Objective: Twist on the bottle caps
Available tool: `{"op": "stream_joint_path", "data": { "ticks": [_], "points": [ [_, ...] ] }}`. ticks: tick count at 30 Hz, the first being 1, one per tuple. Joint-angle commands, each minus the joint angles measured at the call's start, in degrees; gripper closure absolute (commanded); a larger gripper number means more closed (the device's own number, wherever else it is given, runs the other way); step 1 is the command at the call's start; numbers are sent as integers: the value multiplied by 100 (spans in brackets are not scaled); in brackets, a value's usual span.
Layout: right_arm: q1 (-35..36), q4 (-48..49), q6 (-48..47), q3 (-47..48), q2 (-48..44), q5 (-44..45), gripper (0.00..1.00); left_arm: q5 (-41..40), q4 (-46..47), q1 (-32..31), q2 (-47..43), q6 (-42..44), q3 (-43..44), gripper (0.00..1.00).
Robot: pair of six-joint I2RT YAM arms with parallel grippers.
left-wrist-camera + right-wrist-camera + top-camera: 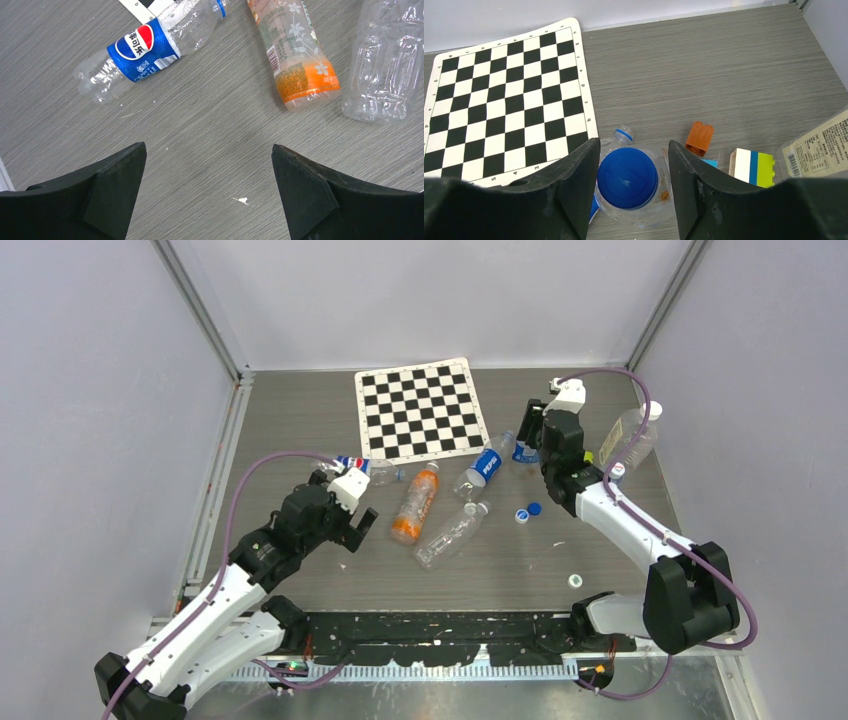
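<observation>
**Loose fit: right end effector (634, 145) round blue cap (628, 177)**

My right end effector straddles the blue cap, which sits on a clear bottle (665, 182) just off the checkerboard's (504, 95) near corner. Jaws are narrow with a gap on one side, so not clamped — I'd guess a regrip for a twist. My left end effector (209, 155) hangs wide and empty over the bench (210, 115) — nothing steadies the bottle.

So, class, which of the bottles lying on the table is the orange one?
The orange bottle, lying between a blue-labelled Pepsi bottle and a clear unlabelled bottle. Only this one has an orange base and a flower-print label.
</observation>
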Motion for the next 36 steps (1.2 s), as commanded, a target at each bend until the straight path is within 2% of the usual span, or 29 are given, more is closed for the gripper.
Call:
{"op": "stream_joint_path", "data": {
  "ticks": [1, 23, 36],
  "points": [
    [-9, 188, -9, 32, -195, -31, 42, 93, 281, 5, -50, 46, -29, 0],
    [-12, 65, -123, 278, -85, 96, 40, 155, 289, 8, -1, 52, -38, 0],
    [-13, 41, -155, 348, -207, 84, 31, 148, 271, 7, -31, 54, -38, 0]
  ]
}}
